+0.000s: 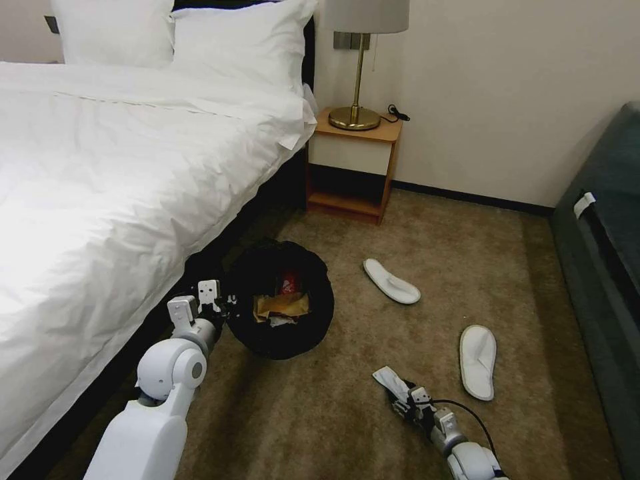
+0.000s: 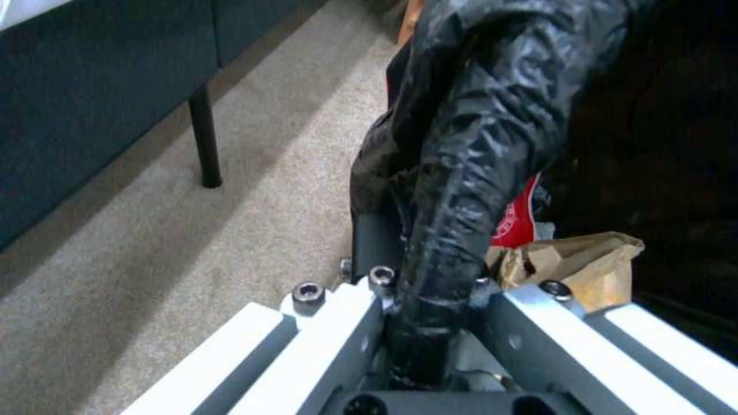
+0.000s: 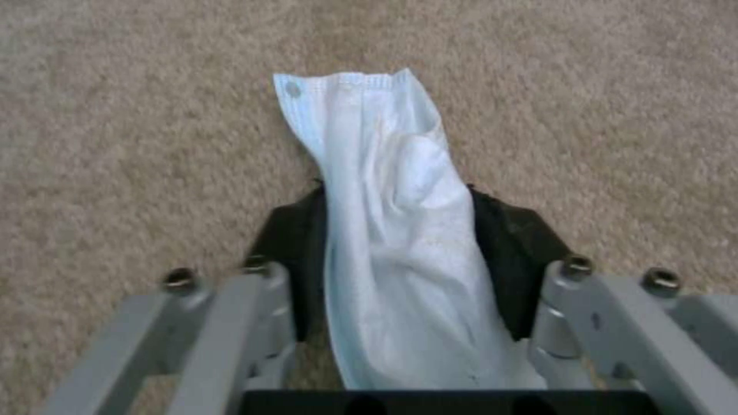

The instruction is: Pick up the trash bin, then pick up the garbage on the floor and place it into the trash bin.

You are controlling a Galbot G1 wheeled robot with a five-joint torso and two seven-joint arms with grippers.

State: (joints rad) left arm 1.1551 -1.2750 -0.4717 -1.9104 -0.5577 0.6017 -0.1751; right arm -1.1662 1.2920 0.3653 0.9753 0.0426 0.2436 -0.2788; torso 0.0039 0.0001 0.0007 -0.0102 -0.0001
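Note:
The trash bin [image 1: 257, 337], lined with a glossy black bag, is beside the bed, its mouth tipped toward me. My left gripper [image 1: 223, 303] is shut on its rim [image 2: 477, 144], pinching the bag between its fingers [image 2: 375, 230]. Inside lie a red wrapper [image 1: 290, 280] and a brown paper bag [image 1: 280, 307], also seen as the brown paper bag [image 2: 584, 259]. My right gripper [image 1: 400, 395] is low over the carpet. It holds one piece of garbage, a pale blue-white face mask [image 3: 392, 219], which sticks out past its black pads [image 3: 296, 248]. Two white slippers [image 1: 391, 281] [image 1: 478, 361] lie on the floor.
The white bed [image 1: 120, 173] runs along the left, close to the bin. A wooden nightstand [image 1: 353, 167] with a brass lamp [image 1: 355, 113] stands at the wall. A dark sofa [image 1: 600, 267] fills the right side; the bed's leg [image 2: 204, 138] stands on the carpet.

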